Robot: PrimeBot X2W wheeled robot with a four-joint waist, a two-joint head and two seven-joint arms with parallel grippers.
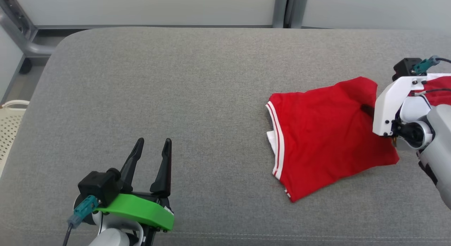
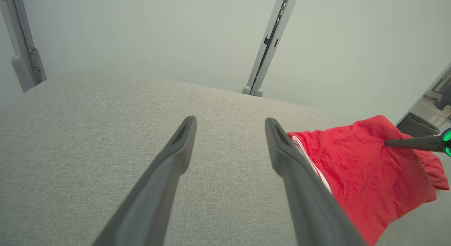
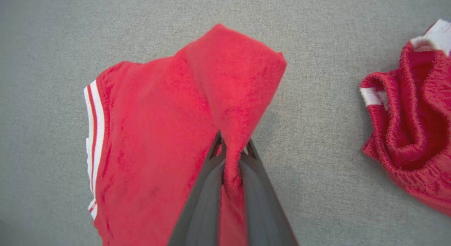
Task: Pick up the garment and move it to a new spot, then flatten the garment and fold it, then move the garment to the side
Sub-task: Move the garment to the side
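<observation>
Well, our right gripper point(image 3: 232, 151) pinches just a thin ridge of the garment point(image 3: 148, 140), our left gripper point(image 1: 154, 143) spread empty, so we may lose it when lifting.

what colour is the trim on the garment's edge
White trim with a red stripe; clearest in the right wrist view.

You can see two red garments point(image 3: 148, 140) point(image 3: 412, 133), two grippers point(image 1: 154, 141) point(image 3: 232, 148), one grey table point(image 1: 176, 80) and one white basket point(image 1: 10, 128).
</observation>
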